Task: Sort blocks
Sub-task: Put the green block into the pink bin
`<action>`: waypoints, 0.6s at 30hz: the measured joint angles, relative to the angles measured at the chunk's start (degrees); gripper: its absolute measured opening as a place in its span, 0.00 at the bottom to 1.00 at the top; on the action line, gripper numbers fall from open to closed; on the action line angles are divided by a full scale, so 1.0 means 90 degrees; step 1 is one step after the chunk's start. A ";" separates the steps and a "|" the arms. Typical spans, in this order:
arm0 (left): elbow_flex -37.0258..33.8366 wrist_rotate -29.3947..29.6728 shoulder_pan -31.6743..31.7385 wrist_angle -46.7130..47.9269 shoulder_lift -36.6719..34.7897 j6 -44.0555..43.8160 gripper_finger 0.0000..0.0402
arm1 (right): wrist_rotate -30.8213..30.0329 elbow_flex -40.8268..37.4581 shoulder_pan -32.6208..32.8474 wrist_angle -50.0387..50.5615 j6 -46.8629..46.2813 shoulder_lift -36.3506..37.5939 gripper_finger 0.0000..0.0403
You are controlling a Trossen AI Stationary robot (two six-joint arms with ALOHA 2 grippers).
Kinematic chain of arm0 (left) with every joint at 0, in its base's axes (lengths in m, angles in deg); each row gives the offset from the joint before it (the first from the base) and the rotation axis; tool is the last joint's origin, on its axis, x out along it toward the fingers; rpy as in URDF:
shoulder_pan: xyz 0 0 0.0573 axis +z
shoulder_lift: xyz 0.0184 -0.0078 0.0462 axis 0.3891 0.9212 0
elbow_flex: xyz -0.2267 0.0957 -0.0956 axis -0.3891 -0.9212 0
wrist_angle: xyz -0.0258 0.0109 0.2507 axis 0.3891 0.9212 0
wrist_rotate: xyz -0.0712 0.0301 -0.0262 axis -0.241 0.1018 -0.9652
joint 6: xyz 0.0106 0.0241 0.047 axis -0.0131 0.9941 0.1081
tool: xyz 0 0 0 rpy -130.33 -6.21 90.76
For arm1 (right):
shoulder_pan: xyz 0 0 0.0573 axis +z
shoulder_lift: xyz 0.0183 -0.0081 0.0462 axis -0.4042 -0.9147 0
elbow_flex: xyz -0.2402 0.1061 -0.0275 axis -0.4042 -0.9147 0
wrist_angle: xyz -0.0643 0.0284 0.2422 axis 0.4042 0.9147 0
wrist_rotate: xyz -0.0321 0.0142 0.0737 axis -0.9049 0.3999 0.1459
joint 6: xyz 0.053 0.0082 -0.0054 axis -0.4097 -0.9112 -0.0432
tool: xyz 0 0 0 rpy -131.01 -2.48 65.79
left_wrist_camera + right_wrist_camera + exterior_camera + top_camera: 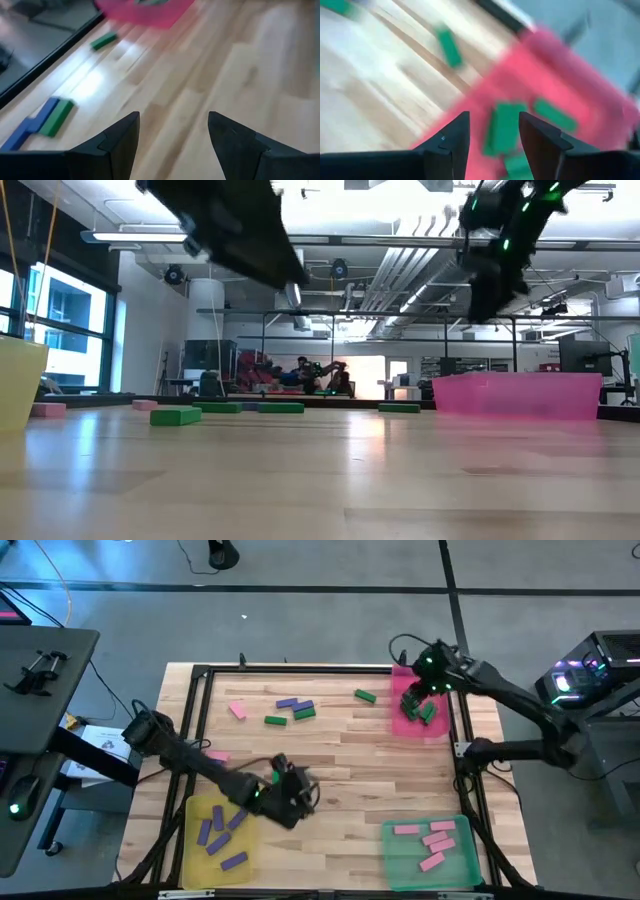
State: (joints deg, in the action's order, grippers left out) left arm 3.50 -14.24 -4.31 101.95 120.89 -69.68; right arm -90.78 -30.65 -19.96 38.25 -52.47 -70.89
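right gripper (418, 700) over pink tray (402, 725) | fingers parted, apparently empty | lift straight, sparing green blocks (504, 127) | left gripper (172, 132) spread, empty

The left arm reaches from the left side across the near half of the counter, raised and stretched out, its elbow near the left edge. Its tool, the left tool (292, 795), sits near the counter's near middle with both dark fingers (117, 137) spread wide and nothing between them. The right arm comes in from the right, bent at the elbow, its forearm angled toward the far right corner. The right tool (418, 692) hangs there pointing down, fingers (452, 137) parted, empty.
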 joint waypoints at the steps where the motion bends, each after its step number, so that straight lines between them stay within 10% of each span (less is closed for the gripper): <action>1: 0.0000 -0.0131 0.0165 0.0101 -0.0005 0.0032 0.56 | 0.0024 -0.0044 0.0195 -0.0176 0.0011 0.0254 0.38; 18: -0.0937 -0.1296 0.2167 -0.1065 -0.0212 0.1567 0.55 | 0.0033 -0.2989 0.4258 -0.6027 0.0031 0.1493 0.38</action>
State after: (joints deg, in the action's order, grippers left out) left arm -4.93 -25.90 15.19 92.36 118.97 -55.58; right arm -90.48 -57.54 18.37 -15.99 -52.18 -57.46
